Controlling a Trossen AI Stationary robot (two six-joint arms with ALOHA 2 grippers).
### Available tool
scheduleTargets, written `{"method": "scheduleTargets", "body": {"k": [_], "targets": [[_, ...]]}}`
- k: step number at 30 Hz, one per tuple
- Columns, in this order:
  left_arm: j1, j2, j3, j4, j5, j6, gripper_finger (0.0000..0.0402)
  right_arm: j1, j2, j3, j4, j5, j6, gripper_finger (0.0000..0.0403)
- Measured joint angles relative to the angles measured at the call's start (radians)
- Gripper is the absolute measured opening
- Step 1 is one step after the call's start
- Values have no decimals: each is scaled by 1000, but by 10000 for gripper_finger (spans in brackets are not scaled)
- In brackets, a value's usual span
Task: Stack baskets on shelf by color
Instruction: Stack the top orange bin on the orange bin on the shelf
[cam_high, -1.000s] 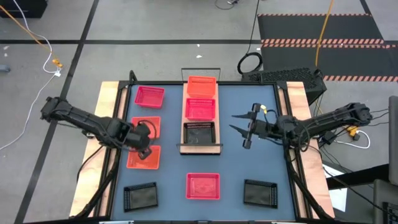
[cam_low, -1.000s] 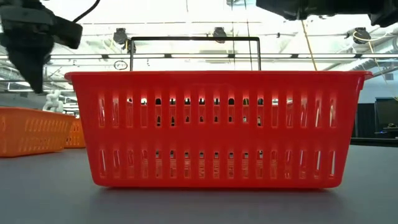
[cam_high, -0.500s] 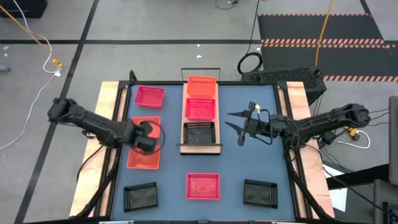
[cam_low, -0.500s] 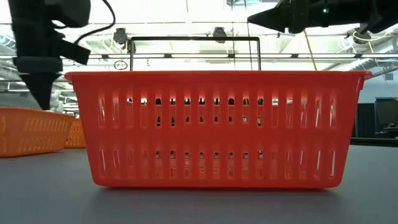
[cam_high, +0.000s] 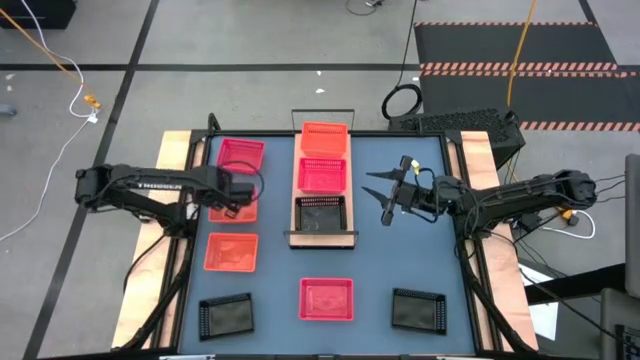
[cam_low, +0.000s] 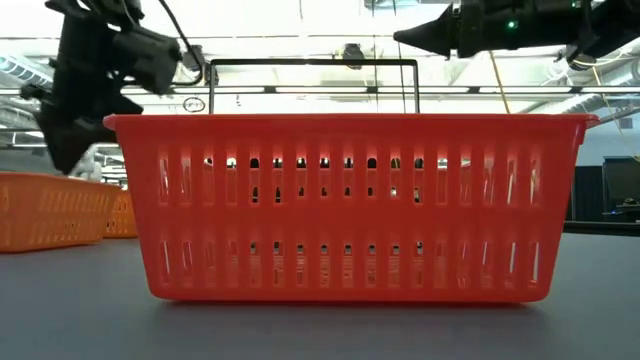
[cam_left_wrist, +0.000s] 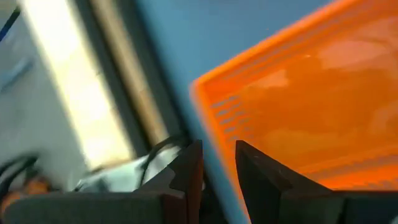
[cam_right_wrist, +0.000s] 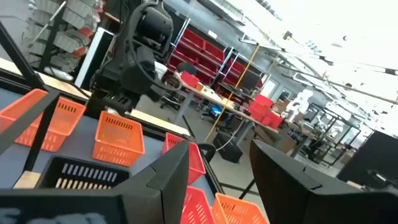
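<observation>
The shelf (cam_high: 322, 238) holds an orange basket (cam_high: 323, 139) at its far end, a pink-red one (cam_high: 322, 176) in the middle and a black one (cam_high: 321, 214) nearest. At the table's left lie a pink-red basket (cam_high: 240, 153) and two orange baskets (cam_high: 236, 211) (cam_high: 231, 252). My left gripper (cam_high: 238, 192) hangs pointing down over the farther orange basket's left edge (cam_left_wrist: 205, 106), its fingers a little apart with nothing between them. My right gripper (cam_high: 386, 197) hovers partly open right of the shelf, pointing at it.
Along the near edge rest a black basket (cam_high: 226, 315), a pink-red basket (cam_high: 327, 299) and another black one (cam_high: 418, 310). In the low view that pink-red basket (cam_low: 345, 205) fills the foreground. Bare blue tabletop (cam_high: 420, 255) lies right of the shelf.
My left gripper has swung from over the nearer orange basket toward the table's far edge, turning as it went, and now hangs over the farther orange basket. Both orange baskets have stayed in place. My right gripper has drifted slightly toward the far edge.
</observation>
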Motion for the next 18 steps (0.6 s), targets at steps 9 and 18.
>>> {"method": "scheduleTargets", "body": {"k": [9,18], "targets": [[108,1,-19,64,-3,54,98,-12,0,0,-84,0,21,167],[185,1,-59,142,-21,141,97,-12,0,0,-101,0,24,167]]}}
